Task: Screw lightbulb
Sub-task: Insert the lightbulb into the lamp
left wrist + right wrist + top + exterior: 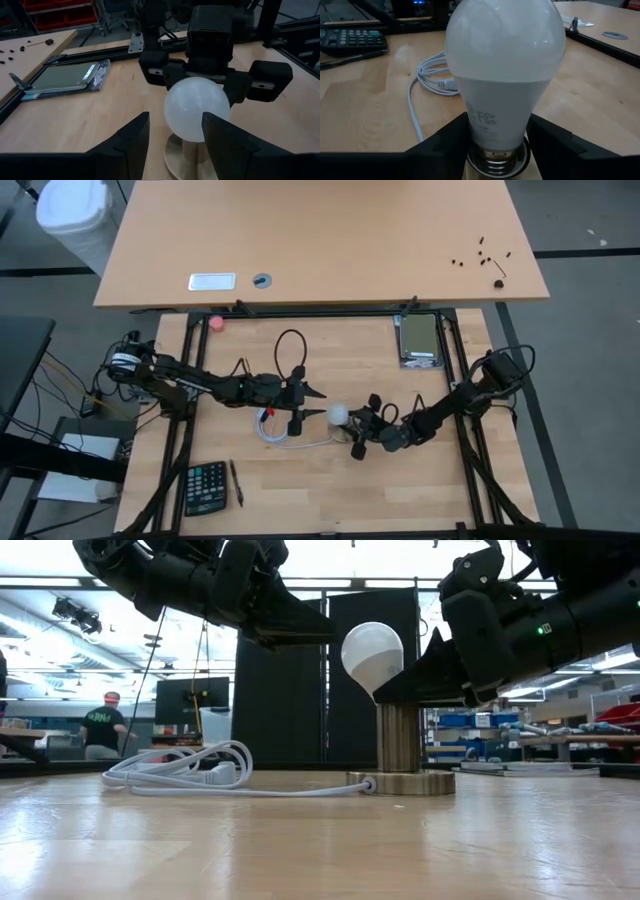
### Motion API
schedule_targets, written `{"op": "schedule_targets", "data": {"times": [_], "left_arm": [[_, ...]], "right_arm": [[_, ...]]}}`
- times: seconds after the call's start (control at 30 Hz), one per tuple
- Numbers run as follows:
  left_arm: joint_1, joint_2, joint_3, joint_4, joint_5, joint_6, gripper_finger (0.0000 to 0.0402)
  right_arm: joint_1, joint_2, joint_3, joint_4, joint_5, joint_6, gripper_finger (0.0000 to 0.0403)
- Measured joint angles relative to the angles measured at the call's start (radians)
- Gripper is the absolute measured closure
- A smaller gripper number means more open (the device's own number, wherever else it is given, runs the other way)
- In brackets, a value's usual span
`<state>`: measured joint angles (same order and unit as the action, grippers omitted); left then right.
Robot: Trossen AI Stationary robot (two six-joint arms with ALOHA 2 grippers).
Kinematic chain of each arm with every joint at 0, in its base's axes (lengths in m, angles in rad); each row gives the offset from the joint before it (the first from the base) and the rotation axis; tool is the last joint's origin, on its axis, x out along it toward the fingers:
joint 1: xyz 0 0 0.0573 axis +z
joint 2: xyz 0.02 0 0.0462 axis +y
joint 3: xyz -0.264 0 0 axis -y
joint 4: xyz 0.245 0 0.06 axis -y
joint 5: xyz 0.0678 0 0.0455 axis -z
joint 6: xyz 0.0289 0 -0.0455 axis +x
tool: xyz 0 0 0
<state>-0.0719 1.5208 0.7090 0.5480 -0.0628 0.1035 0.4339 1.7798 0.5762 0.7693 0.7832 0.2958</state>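
Observation:
The white lightbulb (372, 655) stands tilted on a wooden socket post (400, 738) with a round base (400, 783); its grey screw base (495, 157) rests in the post's top. A white cord (190, 775) runs from the base along the table. My right gripper (362, 430) is part open around the bulb, coming from the table's right. My left gripper (312, 405) is open on the bulb's other side, its fingers (132, 137) just short of the globe (196, 110), touching nothing that I can see. My right gripper has the bulb's narrow neck (495, 132) between its two fingers (452, 137), just above the screw base. The fingers come about level from the table's right side. The bulb leans toward the left arm, globe up, with its screw base in the socket's top.
A calculator (205, 487) and a pen (237, 482) lie near the front left. A silvery flat box (420, 340) lies at the back right, a pink ball (216, 322) at the back left. A person (103, 725) stands in the room behind.

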Motion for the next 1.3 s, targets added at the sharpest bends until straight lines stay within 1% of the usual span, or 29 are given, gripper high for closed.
{"op": "schedule_targets", "data": {"times": [0.13, 0.3, 0.5, 0.67, 0.83, 1.3], "left_arm": [[0.000, 0.000, 0.000, 0.002, 0.003, 0.000, 0.0213], [0.000, 0.000, 0.000, 0.001, 0.036, 0.000, 0.0213], [0.000, 0.000, 0.000, 0.001, 0.039, 0.000, 0.0213], [-0.001, 0.000, 0.001, 0.007, 0.040, 0.000, 0.0213], [-0.001, 0.000, 0.001, 0.008, 0.041, -0.001, 0.0213], [-0.001, -0.011, 0.001, -0.008, 0.038, 0.001, 0.0213]], "right_arm": [[-0.003, -0.001, 0.000, 0.001, -0.018, -0.028, 0.0190], [-0.003, -0.001, 0.001, 0.003, -0.018, -0.065, 0.0182], [-0.020, -0.001, 0.001, 0.005, -0.036, -0.087, 0.0173], [-0.037, -0.001, 0.001, 0.012, -0.064, -0.098, 0.0172], [-0.035, 0.002, -0.001, 0.058, -0.070, -0.170, 0.0173], [-0.034, 0.002, -0.002, 0.070, -0.052, -0.160, 0.0172]]}}
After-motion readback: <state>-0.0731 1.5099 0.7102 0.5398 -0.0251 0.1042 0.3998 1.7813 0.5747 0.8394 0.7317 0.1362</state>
